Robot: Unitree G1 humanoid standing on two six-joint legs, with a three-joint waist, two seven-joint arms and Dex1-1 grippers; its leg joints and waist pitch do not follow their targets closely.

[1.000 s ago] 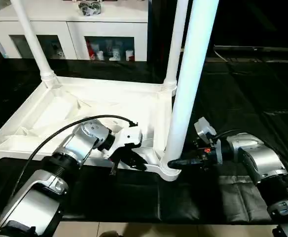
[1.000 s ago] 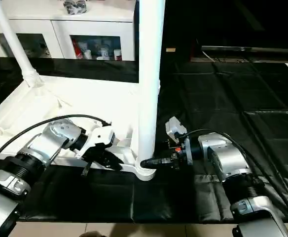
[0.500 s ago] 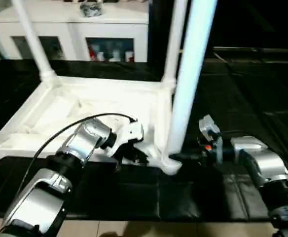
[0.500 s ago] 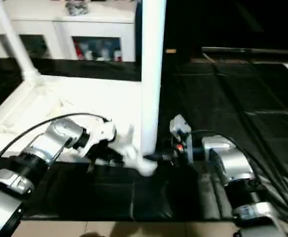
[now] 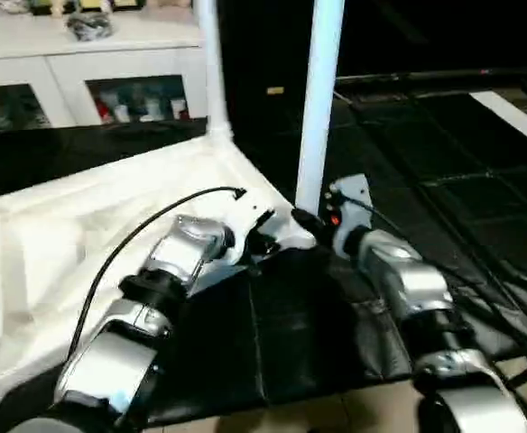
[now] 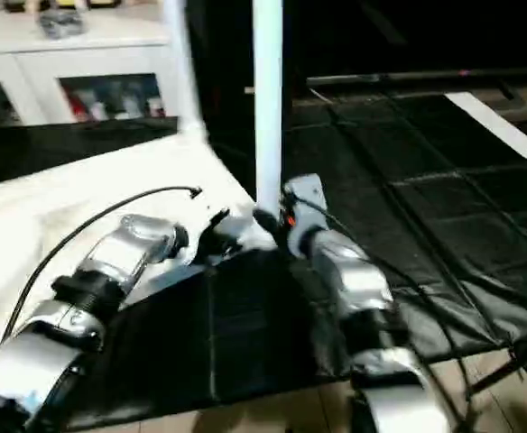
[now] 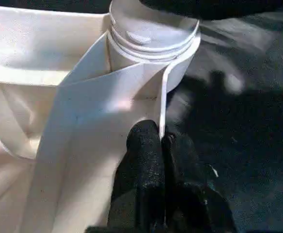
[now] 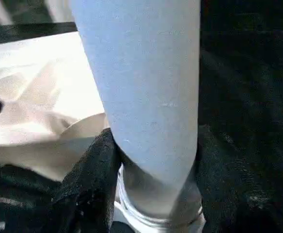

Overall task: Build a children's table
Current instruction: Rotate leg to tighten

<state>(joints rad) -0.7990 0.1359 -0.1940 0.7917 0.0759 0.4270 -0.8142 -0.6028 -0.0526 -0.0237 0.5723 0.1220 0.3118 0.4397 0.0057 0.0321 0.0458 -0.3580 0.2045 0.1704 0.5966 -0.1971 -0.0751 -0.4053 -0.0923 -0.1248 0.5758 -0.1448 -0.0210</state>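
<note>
Black mat (image 5: 480, 171) under upturned table top (image 5: 83, 225). Head views: both grippers at near corner. L wrist: left gripper (image 7: 162, 145) pinches top's rim w/ fingers. R wrist: right gripper (image 8: 153, 160) clamps upright leg (image 8: 141, 82).

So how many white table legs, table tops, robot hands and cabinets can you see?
Table legs: 2
Table top: 1
Robot hands: 2, left hand and right hand
Cabinet: 1
Total: 6
</note>
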